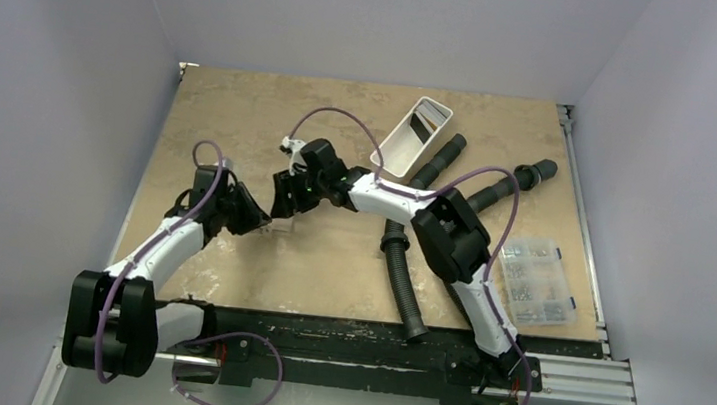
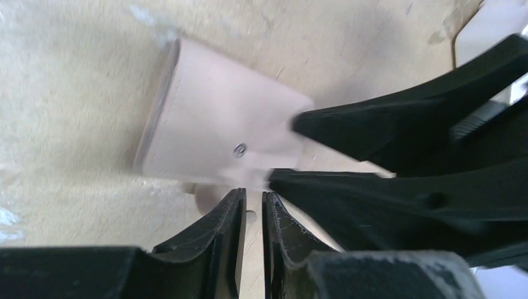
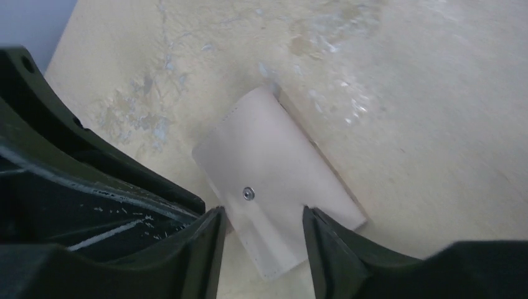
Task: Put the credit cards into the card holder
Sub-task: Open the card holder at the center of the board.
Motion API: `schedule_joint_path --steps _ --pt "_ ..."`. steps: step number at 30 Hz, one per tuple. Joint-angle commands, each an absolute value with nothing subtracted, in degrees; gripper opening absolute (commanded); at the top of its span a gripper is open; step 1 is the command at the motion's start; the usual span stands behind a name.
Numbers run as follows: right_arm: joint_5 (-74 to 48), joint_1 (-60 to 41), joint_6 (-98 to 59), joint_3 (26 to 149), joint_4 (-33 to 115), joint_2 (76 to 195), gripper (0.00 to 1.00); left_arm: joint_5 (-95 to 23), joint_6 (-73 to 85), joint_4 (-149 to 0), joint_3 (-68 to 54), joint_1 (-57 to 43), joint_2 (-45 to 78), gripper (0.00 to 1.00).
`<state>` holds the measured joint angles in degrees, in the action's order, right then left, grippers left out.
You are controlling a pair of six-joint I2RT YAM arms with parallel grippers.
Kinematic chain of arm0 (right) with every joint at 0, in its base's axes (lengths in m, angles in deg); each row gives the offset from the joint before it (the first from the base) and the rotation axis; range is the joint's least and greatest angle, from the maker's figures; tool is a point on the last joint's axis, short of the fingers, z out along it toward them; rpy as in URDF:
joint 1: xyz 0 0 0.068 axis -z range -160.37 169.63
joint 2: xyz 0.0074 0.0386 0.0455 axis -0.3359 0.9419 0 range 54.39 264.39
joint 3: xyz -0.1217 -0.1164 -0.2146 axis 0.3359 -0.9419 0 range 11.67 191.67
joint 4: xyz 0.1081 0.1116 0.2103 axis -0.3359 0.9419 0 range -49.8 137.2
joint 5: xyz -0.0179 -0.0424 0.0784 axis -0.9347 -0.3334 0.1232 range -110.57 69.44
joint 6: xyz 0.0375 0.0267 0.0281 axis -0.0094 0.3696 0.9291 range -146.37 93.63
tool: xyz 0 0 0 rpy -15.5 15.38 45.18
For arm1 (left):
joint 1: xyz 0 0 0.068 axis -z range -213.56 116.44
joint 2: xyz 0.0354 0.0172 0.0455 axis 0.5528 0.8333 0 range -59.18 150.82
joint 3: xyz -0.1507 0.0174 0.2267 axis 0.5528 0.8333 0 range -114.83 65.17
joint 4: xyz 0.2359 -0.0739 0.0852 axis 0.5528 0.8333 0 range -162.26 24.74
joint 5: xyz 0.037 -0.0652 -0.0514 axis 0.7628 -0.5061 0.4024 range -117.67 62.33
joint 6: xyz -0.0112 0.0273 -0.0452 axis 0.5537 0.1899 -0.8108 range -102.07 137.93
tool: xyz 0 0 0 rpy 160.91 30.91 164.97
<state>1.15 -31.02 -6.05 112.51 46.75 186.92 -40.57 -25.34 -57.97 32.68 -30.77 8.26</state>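
Observation:
The card holder (image 2: 218,121) lies folded on the tan table, a pale beige wallet with a metal snap stud (image 3: 248,194) on its upper face. My right gripper (image 3: 261,213) is open, one finger on each side of the holder's near end. My left gripper (image 2: 254,196) sits at the holder's edge next to a rounded pale tab (image 2: 205,198). Its fingers are only a narrow slit apart, with bare table showing through. In the top view both grippers, left (image 1: 255,214) and right (image 1: 285,195), meet over the left part of the table and cover the holder. Credit cards show in the white tray in the top view.
A white rectangular tray (image 1: 412,136) stands at the back. Black corrugated hoses (image 1: 406,268) run down the middle right. A clear compartment box (image 1: 535,279) sits near the right edge. The right gripper's black fingers (image 2: 398,124) crowd the left wrist view.

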Motion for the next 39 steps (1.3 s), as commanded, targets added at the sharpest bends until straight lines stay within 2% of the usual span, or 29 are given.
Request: schedule_joint_path --steps 1,3,7,12,24,33,39 --pt "0.4 -27.1 1.8 104.9 49.5 178.0 0.62 -45.2 -24.9 -61.1 37.2 -31.1 3.0 0.19" --pt "4.2 -26.2 4.5 100.2 47.1 176.7 0.66 -46.1 -24.9 -61.2 39.3 -31.1 1.0 0.19" --pt "8.6 -26.0 8.4 94.5 41.3 176.0 0.66 -48.5 -26.3 -62.8 42.2 -31.1 1.2 0.16" --pt "13.8 -25.9 17.8 91.1 31.0 177.6 0.51 -42.5 -32.0 -57.8 43.7 -31.1 3.4 0.0" --pt "15.1 -26.4 34.4 85.3 13.9 179.1 0.49 -33.8 -38.0 -52.9 44.4 -31.1 10.4 0.0" --pt "9.4 -26.4 32.0 84.4 18.7 177.4 0.51 -30.4 -37.5 -49.5 42.4 -31.1 9.3 0.0" --pt "10.7 -27.0 31.1 85.4 18.3 179.6 0.52 -30.0 -37.4 -49.7 42.4 -31.1 10.0 0.0"
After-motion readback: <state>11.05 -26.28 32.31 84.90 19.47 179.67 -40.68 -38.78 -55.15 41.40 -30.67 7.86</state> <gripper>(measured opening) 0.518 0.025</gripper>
